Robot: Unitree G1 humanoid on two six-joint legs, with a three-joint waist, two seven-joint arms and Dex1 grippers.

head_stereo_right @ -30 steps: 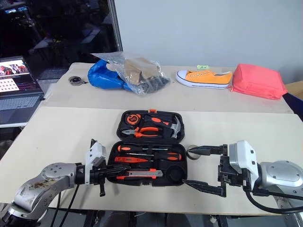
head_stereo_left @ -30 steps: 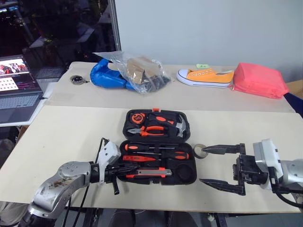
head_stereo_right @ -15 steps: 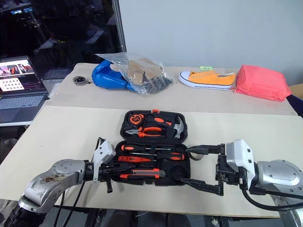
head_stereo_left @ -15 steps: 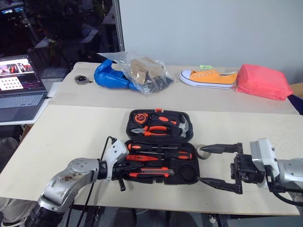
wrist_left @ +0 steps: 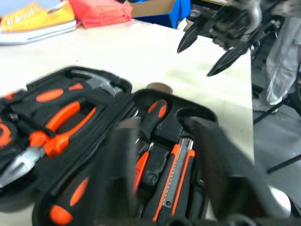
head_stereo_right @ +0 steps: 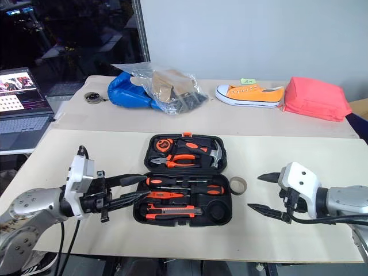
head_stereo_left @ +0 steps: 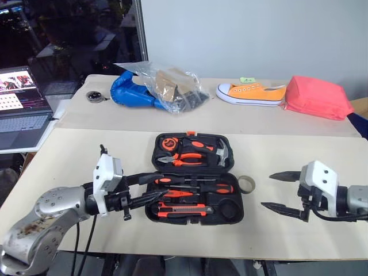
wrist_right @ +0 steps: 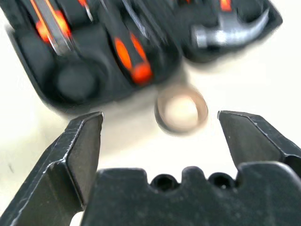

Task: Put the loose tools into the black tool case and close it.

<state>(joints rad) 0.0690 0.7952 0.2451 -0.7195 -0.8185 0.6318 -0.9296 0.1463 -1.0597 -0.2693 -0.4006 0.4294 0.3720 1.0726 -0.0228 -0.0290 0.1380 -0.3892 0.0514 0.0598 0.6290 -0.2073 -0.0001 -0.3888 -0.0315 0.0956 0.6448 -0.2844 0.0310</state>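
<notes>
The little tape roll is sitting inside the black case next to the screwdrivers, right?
Not quite. The tape roll is next to the screwdrivers, but it lies outside the black case, on the table by the case's right edge. The left eye view shows it, and the right wrist view too.

- An open black tool case (wrist_left: 47, 89) lies on a pale worktop (wrist_left: 155, 52).
- One half holds orange-handled pliers (wrist_left: 51, 129) and a hammer (wrist_left: 94, 82).
- The other half holds an orange-and-black screwdriver (wrist_left: 153, 115) and a utility knife (wrist_left: 176, 181).
- A small beige tape roll (wrist_left: 159, 87) sits just beside the case.
- The left pincer's (wrist_left: 162, 155) two blurred black fingers (wrist_left: 221, 165) stand apart over the case.
- The right pincer (wrist_left: 214, 44) hangs beyond, spread wide.
</notes>
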